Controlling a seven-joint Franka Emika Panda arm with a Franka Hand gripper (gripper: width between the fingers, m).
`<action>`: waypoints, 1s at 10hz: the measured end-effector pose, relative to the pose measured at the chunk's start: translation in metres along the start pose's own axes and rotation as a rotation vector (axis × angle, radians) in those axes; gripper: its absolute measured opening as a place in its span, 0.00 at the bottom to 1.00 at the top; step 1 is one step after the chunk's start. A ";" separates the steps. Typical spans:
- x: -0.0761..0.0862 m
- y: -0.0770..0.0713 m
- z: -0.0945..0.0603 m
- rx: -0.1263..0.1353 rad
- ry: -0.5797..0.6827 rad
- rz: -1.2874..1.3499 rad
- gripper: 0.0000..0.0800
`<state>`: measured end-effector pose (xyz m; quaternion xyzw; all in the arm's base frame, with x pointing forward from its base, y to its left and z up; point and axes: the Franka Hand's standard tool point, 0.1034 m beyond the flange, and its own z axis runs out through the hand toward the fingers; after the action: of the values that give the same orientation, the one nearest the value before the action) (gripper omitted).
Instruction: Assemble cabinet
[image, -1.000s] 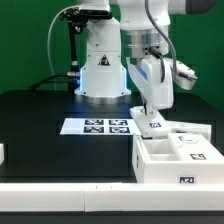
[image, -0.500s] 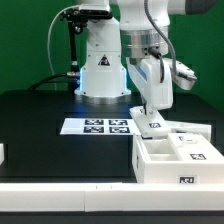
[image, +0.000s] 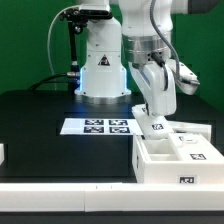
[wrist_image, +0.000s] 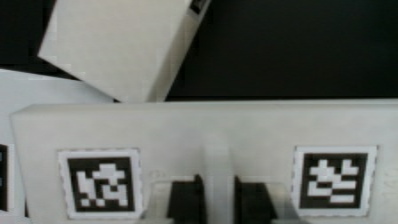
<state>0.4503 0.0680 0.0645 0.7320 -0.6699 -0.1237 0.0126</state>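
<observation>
Pinching a tagged white cabinet panel (image: 153, 124), the gripper (image: 151, 112) has its fingers (wrist_image: 182, 205) closed tight on the raised rib between the tags, cabinet box (image: 158, 172) just below

Ext. view: we can't make out the gripper (image: 152, 108) fingertips where it clamps the panel (image: 155, 124). On the cabinet (image: 176, 158) the tags are too small for us to read. A white piece (image: 2, 153) is cut by the exterior view's left edge. Wrist view: we get the panel blurred, running past the pic's edges; one tag (wrist_image: 4, 180) is sliced off, fingers (wrist_image: 178, 200) just dark smears.
</observation>
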 end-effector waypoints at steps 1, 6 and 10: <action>0.001 0.000 0.001 0.006 0.003 -0.001 0.08; 0.017 0.002 0.003 0.231 0.070 -0.012 0.08; 0.020 -0.005 -0.003 0.303 0.085 -0.033 0.08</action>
<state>0.4575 0.0482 0.0636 0.7410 -0.6676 0.0095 -0.0719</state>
